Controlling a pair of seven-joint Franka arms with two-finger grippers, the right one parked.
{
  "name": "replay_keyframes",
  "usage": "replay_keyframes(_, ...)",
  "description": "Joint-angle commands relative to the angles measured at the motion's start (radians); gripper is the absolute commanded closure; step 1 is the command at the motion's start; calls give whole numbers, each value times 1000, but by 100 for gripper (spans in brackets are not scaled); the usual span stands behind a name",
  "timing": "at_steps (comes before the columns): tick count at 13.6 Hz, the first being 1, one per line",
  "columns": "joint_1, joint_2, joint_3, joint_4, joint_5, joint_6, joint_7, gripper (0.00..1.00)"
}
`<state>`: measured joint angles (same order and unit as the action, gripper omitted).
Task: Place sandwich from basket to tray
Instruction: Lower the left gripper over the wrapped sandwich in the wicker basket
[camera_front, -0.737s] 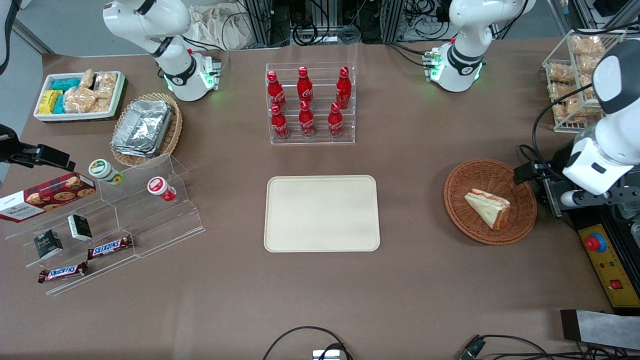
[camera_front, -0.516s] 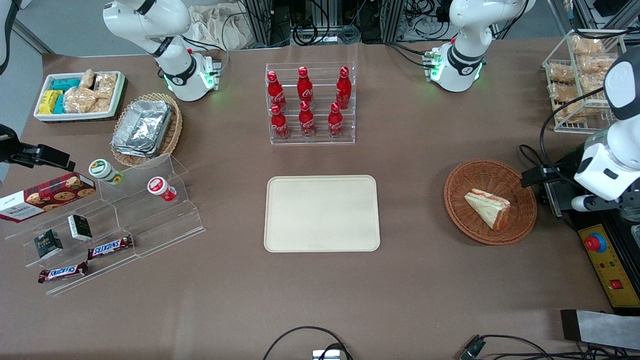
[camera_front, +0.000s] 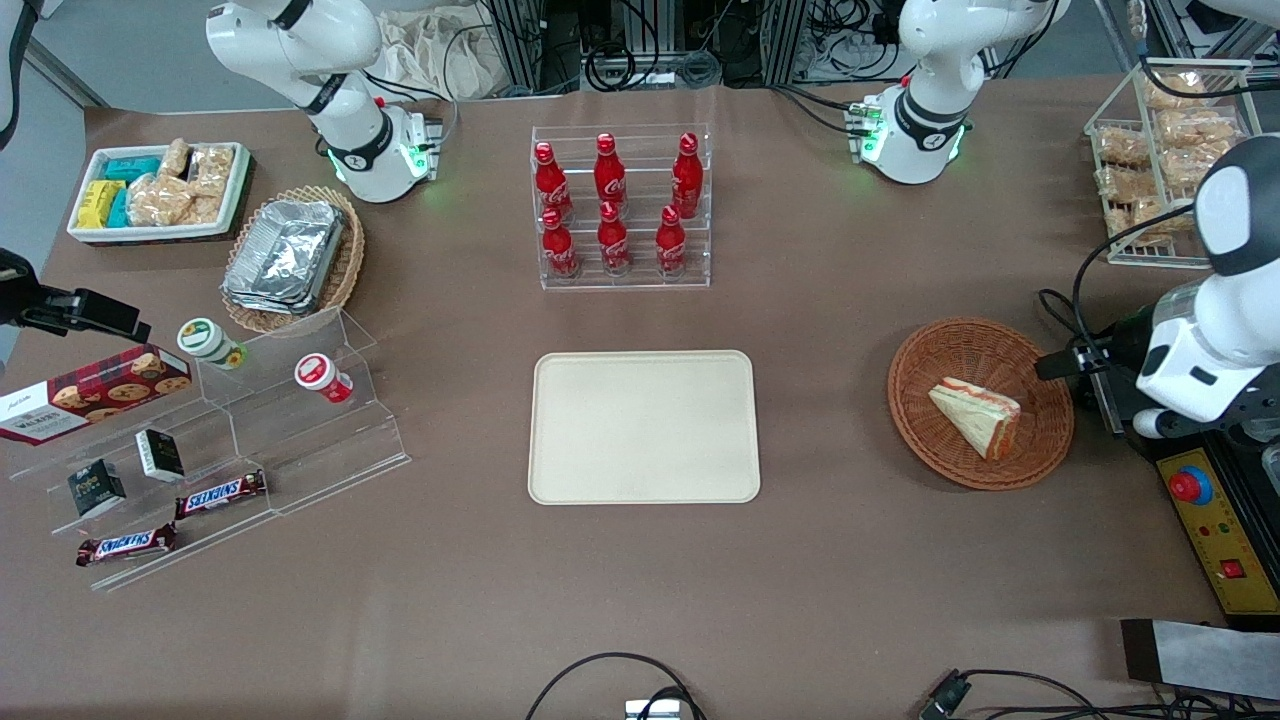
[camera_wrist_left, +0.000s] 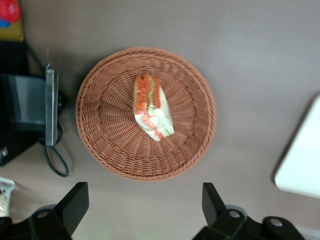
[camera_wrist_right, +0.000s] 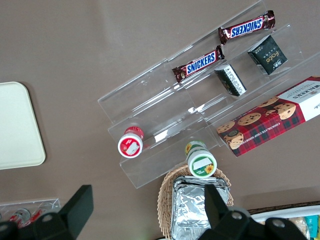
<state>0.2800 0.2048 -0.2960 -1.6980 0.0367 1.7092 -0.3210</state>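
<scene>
- Sandwich (camera_front: 976, 417) (camera_wrist_left: 151, 113): triangular wedge, pale bread, red-orange and pale filling shown along the cut edge. Laid inside the basket, near its middle.
- Basket (camera_front: 935, 445) (camera_wrist_left: 107, 145): round, shallow, reddish-brown wicker. Set on the table toward the working arm's end, well apart from the tray.
- Tray (camera_front: 643, 426) (camera_wrist_left: 303, 165): flat cream-beige rectangle, rounded corners, low rim. Placed mid-table.

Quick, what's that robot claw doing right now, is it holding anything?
Left gripper: open, holding nothing, hanging above the table beside the basket; the sandwich lies in the basket, untouched.
</scene>
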Motion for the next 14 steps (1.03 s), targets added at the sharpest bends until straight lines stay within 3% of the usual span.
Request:
replay_keyframes(1, 4, -10, -6, -138, 28, 174, -98, 0)
replay_keyframes(6, 13, 16, -2, -322, 28, 467, -145, 0)
replay_keyframes(14, 13, 122, 49, -368, 28, 604, -171, 0)
